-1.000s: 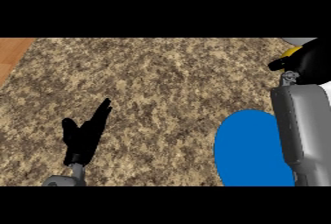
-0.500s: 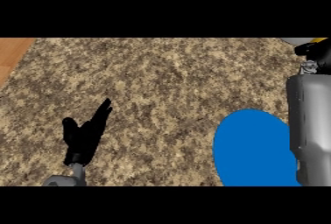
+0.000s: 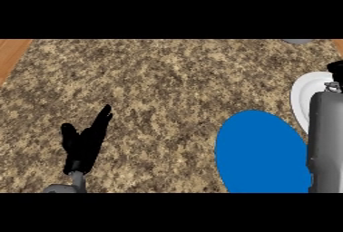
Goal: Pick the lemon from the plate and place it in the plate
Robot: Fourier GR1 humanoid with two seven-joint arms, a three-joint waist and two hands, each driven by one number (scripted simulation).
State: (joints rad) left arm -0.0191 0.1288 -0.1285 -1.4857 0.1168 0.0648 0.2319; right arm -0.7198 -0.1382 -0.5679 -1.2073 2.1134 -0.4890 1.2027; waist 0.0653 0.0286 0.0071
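Note:
A blue plate [image 3: 261, 152] lies at the counter's lower right. Beside it, further right and back, a white plate [image 3: 300, 96] shows partly from behind my right forearm. The lemon is not visible. Only a black sliver of my right hand [image 3: 335, 69] shows at the right edge, over the white plate's far side; the frame edge cuts off the remainder. My left hand [image 3: 84, 140] rests open at the lower left, fingers pointing up, holding nothing.
The speckled stone counter [image 3: 154, 90] fills the view. A wooden strip [image 3: 12, 56] runs along the upper left. A grey rounded object [image 3: 299, 41] peeks in at the top right edge.
My right arm has moved rightward toward the frame edge, taking the hand and the yellow lemon it held almost out of view. The white plate now shows. The left hand has stayed still.

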